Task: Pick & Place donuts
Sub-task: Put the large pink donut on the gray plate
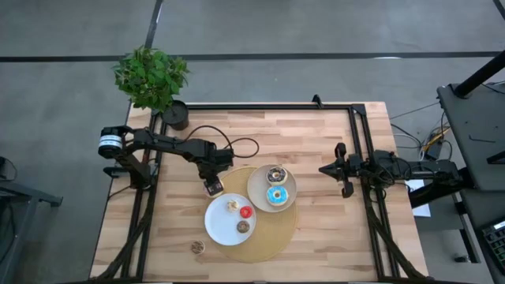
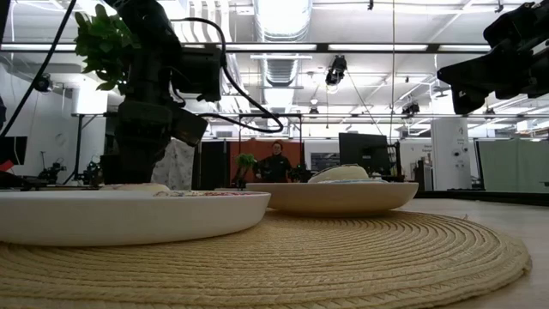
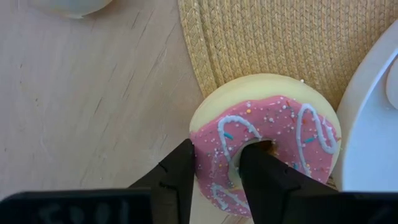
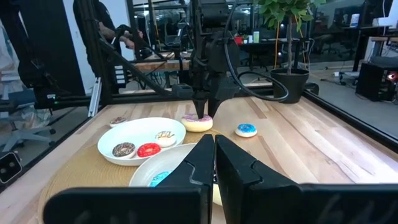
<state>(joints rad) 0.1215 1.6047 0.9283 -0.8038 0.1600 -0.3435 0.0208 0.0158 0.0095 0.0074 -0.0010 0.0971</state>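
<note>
Pink donut: cream base, pink icing with white squiggles and sprinkles, lying flat, half on the woven mat's edge, half on bare counter, just beside the white plate's rim. One dark finger sits in its hole, the other against its outer side.

White plate, lower centre of the high view: three minis lying flat — cream, red, brown.

Beige plate, centre of the high view: chocolate donut toward the top, blue-iced donut below it, both flat.

Mini brown donut: alone on the wood, lower left of the white plate.

Mini blue donut: flat on bare wood, near the pink one.
</note>
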